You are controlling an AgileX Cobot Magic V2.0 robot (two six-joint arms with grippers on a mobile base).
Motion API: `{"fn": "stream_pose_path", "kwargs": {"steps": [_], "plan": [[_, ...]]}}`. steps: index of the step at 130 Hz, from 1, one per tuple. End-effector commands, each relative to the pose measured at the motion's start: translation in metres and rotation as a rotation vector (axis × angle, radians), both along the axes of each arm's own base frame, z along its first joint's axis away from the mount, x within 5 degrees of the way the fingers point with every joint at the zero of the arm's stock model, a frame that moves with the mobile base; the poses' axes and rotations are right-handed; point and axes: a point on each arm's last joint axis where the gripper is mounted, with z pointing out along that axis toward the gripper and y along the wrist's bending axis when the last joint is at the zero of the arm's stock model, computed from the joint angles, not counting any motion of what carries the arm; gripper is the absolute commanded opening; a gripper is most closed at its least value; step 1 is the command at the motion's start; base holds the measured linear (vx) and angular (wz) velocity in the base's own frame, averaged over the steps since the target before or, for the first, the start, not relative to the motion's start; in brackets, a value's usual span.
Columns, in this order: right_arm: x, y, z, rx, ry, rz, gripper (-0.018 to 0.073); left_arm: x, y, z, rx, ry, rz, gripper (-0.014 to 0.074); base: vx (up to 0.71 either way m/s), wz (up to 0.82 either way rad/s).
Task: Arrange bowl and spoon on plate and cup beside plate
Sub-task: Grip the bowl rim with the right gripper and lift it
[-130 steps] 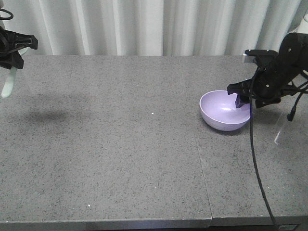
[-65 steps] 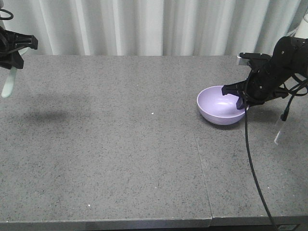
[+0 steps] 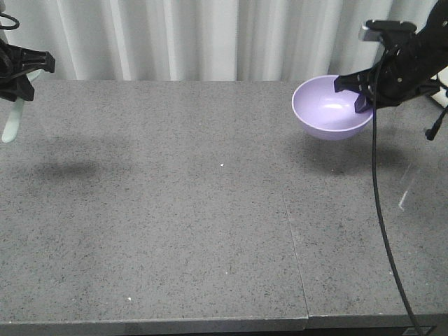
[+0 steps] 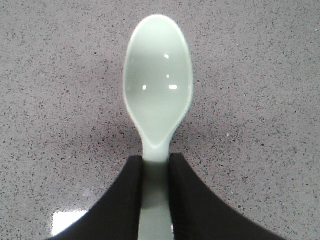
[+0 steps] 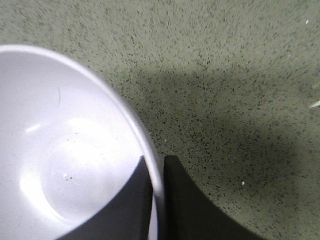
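The lavender bowl (image 3: 330,106) hangs in the air above the table's far right, its shadow on the surface below. My right gripper (image 3: 361,96) is shut on the bowl's right rim, one finger inside and one outside, as the right wrist view shows at the bowl (image 5: 65,150) and gripper (image 5: 157,170). At the far left my left gripper (image 3: 17,87) holds the pale mint spoon (image 3: 10,126) off the table, hanging downward. In the left wrist view the spoon (image 4: 158,95) has its handle pinched by the gripper (image 4: 155,165). The plate and the cup are out of view.
The grey speckled table (image 3: 210,210) has a seam (image 3: 294,245) running front to back right of centre. White curtains (image 3: 210,35) hang behind it. A black cable (image 3: 381,231) trails down from the right arm across the table's right side.
My right gripper has lifted the bowl off the table, up and toward the back. The left gripper with the spoon has stayed still.
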Motion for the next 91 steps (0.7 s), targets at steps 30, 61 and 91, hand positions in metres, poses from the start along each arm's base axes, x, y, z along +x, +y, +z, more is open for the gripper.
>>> {"fn": "stream_pose_path", "kwargs": {"steps": [30, 61, 91], "plan": [[-0.03, -0.001, 0.075, -0.004, -0.215, 0.002, -0.0004, -0.011, -0.003, 0.03, -0.014, -0.12, -0.006, -0.0008, 0.0, 0.0], [-0.035, 0.0, 0.081, -0.003, -0.222, 0.003, -0.0004, -0.011, -0.003, 0.03, -0.014, -0.12, -0.006, -0.0008, 0.0, 0.0], [-0.035, 0.0, 0.081, -0.003, -0.222, 0.003, -0.0004, -0.011, -0.003, 0.03, -0.014, -0.12, -0.006, -0.0008, 0.0, 0.0]]}}
